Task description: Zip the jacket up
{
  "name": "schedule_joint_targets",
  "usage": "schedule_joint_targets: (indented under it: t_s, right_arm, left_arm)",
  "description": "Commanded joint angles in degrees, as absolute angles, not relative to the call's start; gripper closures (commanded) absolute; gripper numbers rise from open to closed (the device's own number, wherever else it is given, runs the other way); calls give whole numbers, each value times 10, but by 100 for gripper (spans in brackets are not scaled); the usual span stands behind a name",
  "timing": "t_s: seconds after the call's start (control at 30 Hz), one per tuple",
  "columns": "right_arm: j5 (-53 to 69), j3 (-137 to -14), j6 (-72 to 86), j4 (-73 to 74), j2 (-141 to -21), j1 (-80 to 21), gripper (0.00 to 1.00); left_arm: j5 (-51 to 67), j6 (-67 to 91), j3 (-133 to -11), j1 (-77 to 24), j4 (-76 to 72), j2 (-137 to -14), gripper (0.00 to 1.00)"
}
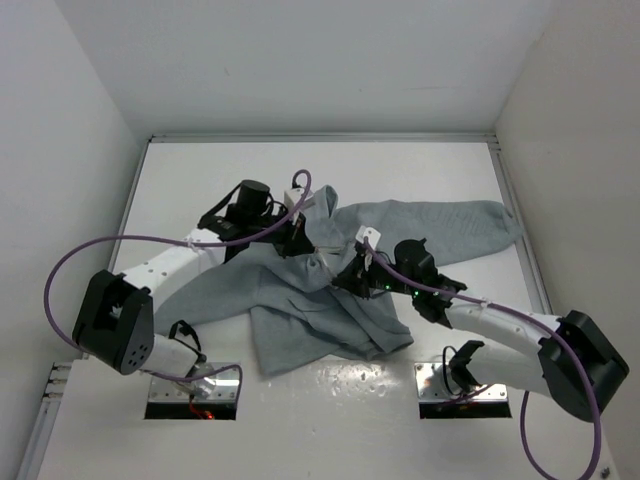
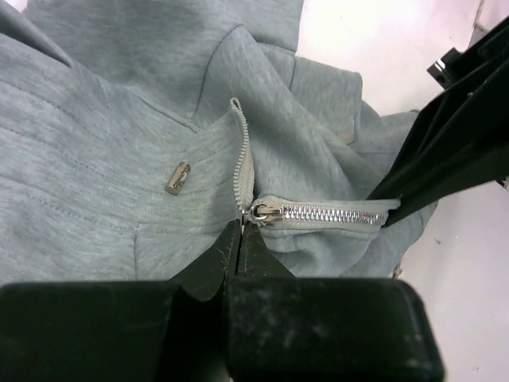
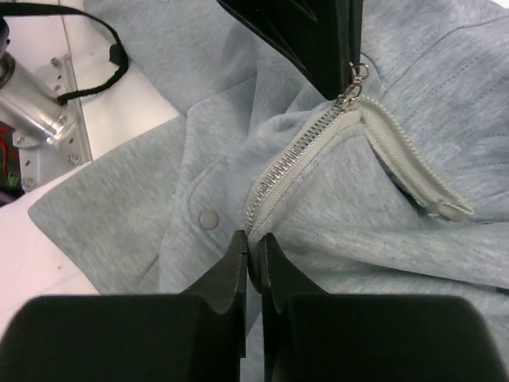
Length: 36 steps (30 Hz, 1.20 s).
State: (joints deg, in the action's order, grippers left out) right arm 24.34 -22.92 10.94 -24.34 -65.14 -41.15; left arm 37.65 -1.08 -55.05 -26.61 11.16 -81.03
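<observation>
Surroundings: white table (image 1: pixel 420 170), enclosed by white walls (image 1: pixel 80 100) at the sides and back; purple cable (image 1: pixel 60 270) looped off the left arm.
In the way: folds of fleece were bunched around the zipper; a loose tape end (image 2: pixel 242 151) stood up just above the slider, unzipped; nothing else was seen lying over the teeth.
Small parts: a metal stud (image 2: pixel 178 177) was seen on the fabric near the tape; a pale round snap (image 3: pixel 208 219) sat just beside the zipped stretch.
Jacket (image 1: pixel 300 300): crumpled mid-table between the two arms, one sleeve spread toward the right wall, hem toward the arm bases.
Zipper (image 2: pixel 326 213): a short stretch was zipped, pulled taut between the two grippers; beyond the slider (image 2: pixel 262 212) the two tapes were parted.
Left gripper (image 2: pixel 240 239): fingers pressed together, tips right at the slider; in the right wrist view the pull was seen caught at the finger edge (image 3: pixel 346 79).
Right gripper (image 3: pixel 249 247): fingers pressed together on the jacket at the far end of the zipped stretch; in the left wrist view its tips (image 2: pixel 390 205) were seen pinching the end of the teeth.
Jacket vs grippers: both grippers were in contact with the jacket front, near each other, with the zipped teeth running between them; the left sat farther from the bases, the right nearer.
Hidden: the lower stop of the zipper was covered by the right fingers.
</observation>
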Motion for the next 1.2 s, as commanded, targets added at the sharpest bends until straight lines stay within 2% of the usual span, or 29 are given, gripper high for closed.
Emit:
schedule_joint_targets:
  t_s: [0.0, 0.1, 0.13, 0.17, 0.23, 0.27, 0.37, 0.47, 0.57, 0.7, 0.97, 1.17]
  right_arm:
    - [312, -202, 114, -199, -631, -422, 100]
    - [302, -202, 106, -196, -630, -421, 100]
    - [301, -204, 107, -197, -633, -423, 97]
    - [302, -208, 114, -198, -640, -420, 77]
    - [277, -211, 119, -196, -642, -418, 54]
    - [248, -213, 125, -197, -644, -411, 48]
    - [202, -227, 150, -192, -649, -372, 58]
    - [228, -264, 206, -166, -664, -305, 59]
    - [286, -292, 247, -168, -696, -277, 47]
    - [294, -319, 250, -194, -727, -268, 44]
    - [311, -392, 228, -221, -804, -266, 29]
    - [308, -461, 228, -236, -903, -272, 32]
  left_arm:
    - [310, -35, -541, -256, 49, -762, 100]
    - [316, -30, -526, -256, 49, -739, 100]
    - [322, -35, -520, -262, 49, -739, 100]
    - [322, -42, -513, -262, 49, -730, 100]
    - [330, -55, -508, -269, 67, -723, 100]
    - [330, -61, -500, -269, 75, -715, 100]
    - [325, -90, -470, -269, 107, -684, 100]
    - [315, -128, -442, -274, 140, -657, 100]
    - [292, -159, -407, -280, 162, -628, 100]
    - [273, -192, -353, -301, 178, -598, 100]
    - [255, -270, -316, -381, 198, -570, 100]
    - [242, -301, -296, -403, 175, -527, 100]
